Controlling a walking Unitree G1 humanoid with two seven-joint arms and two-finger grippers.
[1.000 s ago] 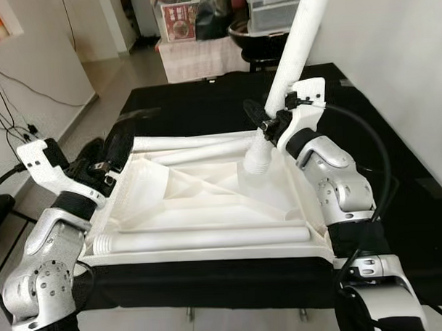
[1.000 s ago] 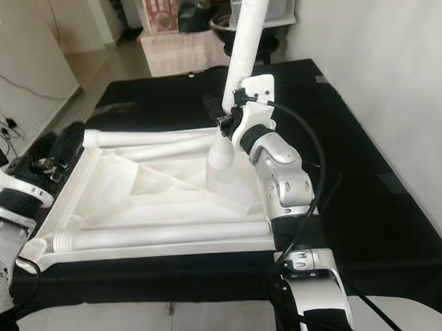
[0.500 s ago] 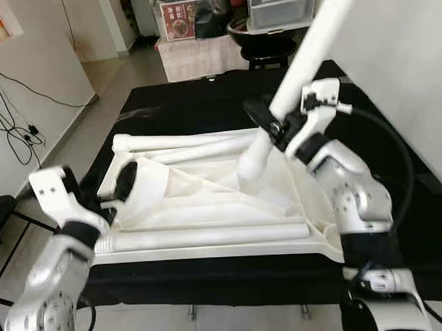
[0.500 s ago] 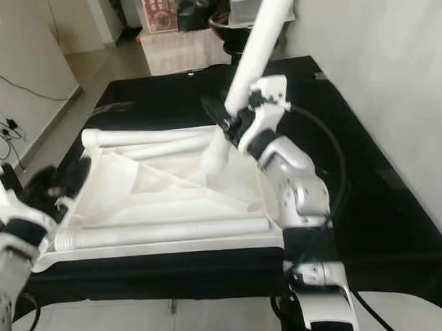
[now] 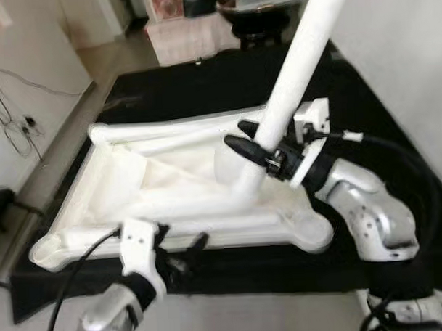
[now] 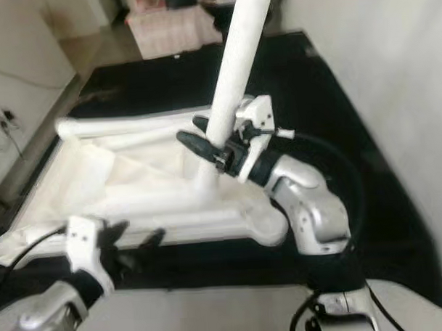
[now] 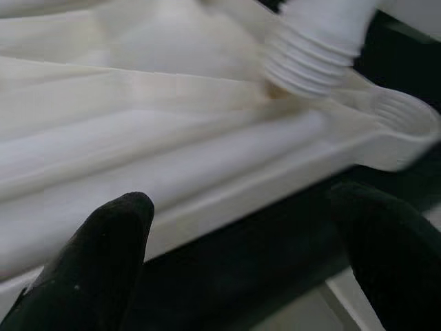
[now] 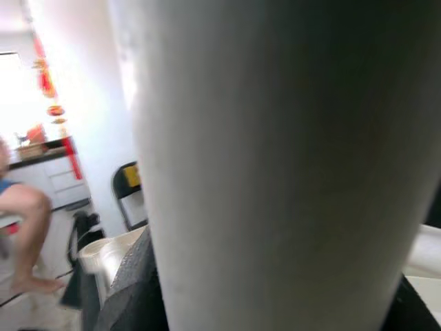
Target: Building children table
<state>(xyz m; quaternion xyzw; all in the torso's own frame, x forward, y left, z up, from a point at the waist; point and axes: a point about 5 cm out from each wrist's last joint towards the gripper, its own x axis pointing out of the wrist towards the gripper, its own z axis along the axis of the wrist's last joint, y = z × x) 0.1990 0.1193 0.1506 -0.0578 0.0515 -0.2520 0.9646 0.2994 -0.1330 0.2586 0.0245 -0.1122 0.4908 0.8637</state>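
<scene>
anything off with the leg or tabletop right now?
The table leg in the right hand leans instead of standing square to the upturned tabletop. Its threaded end sits on the inner surface, beside the corner socket, not in it. Left hand hangs open off the near edge.

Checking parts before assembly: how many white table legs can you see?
4. One leg stands tilted in the right gripper; two lie along the tabletop's far edge; one along its near edge.
</scene>
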